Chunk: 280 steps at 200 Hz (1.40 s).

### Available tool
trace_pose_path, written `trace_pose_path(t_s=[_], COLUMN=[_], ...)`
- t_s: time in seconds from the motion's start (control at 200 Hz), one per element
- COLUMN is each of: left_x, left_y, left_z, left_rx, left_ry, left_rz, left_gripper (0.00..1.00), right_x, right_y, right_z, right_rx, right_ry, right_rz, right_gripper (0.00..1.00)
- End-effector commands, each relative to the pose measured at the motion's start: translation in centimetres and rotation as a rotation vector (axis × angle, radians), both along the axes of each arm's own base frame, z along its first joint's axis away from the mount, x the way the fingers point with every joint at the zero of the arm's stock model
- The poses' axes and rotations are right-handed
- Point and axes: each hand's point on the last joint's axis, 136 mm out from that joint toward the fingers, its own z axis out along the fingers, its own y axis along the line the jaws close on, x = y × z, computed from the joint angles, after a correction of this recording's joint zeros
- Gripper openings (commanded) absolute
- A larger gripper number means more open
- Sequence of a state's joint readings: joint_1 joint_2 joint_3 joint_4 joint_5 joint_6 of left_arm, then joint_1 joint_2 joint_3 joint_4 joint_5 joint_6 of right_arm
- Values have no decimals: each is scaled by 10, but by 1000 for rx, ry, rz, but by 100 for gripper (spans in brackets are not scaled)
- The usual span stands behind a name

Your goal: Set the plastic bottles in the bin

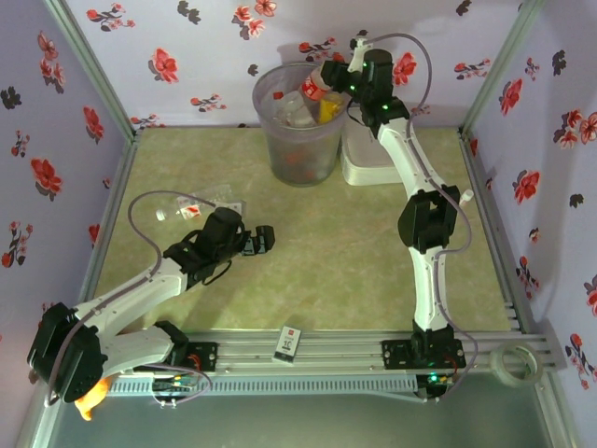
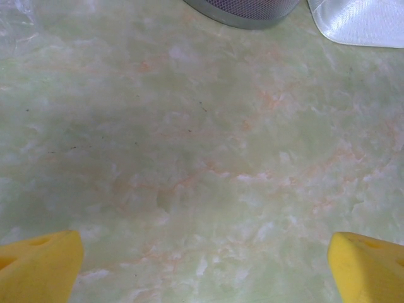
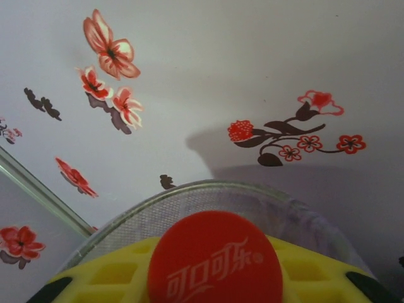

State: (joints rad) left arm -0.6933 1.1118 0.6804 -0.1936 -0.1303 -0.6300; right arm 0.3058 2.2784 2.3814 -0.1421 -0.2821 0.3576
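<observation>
The tall translucent grey bin stands at the back of the table with several bottles inside, among them a yellow squeeze bottle. My right gripper hovers at the bin's right rim, shut on a clear bottle with a red label that tilts over the opening. In the right wrist view its red cap sits between the yellow fingers, with the bin's rim just beyond. Clear bottles lie on the table at the left. My left gripper rests low and open near them, holding nothing.
A white lidded box stands right of the bin; its corner and the bin's base appear in the left wrist view. A small red-and-white card lies on the front rail. Flowered walls enclose the table.
</observation>
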Motion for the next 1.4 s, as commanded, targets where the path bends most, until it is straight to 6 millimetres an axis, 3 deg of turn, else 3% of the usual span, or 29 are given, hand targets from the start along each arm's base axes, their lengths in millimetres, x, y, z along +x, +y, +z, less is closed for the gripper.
trace_pose_path(t_s=[0.0,0.185,0.435,0.53,0.605,0.805,0.975,1.215,1.395], left_x=[8,7,8,7,8,10,10,9,10], left_y=[-4,-5,-4,-4,-4,-4,-4,-1,-2], left_z=[9,10,12,12,12,11,10,12,12], left_rx=[-29,-30,-26,-25,-22,-17,-10,-8,-8], left_ry=[-22,-21,-27,-25,-26,-21,-16,-21,-19], left_rz=[4,1,-2,-3,-3,0,0,2,2], left_gripper=[100,100,100,100,100,100,100,100,100], right_x=[-24,-28,-32,-37,-41,-57,-70,-76,-58], right_y=[14,21,35,33,27,9,-8,-46,-67], right_z=[5,14,-36,-49,-43,4,22,40,50], right_rx=[-95,-78,-130,-151,-167,-178,-225,-284,-183], right_ry=[26,15,127,155,152,97,77,33,23], right_rz=[50,80,127,131,123,96,57,-60,-89], right_gripper=[30,28,31,41,50,66,80,79,63])
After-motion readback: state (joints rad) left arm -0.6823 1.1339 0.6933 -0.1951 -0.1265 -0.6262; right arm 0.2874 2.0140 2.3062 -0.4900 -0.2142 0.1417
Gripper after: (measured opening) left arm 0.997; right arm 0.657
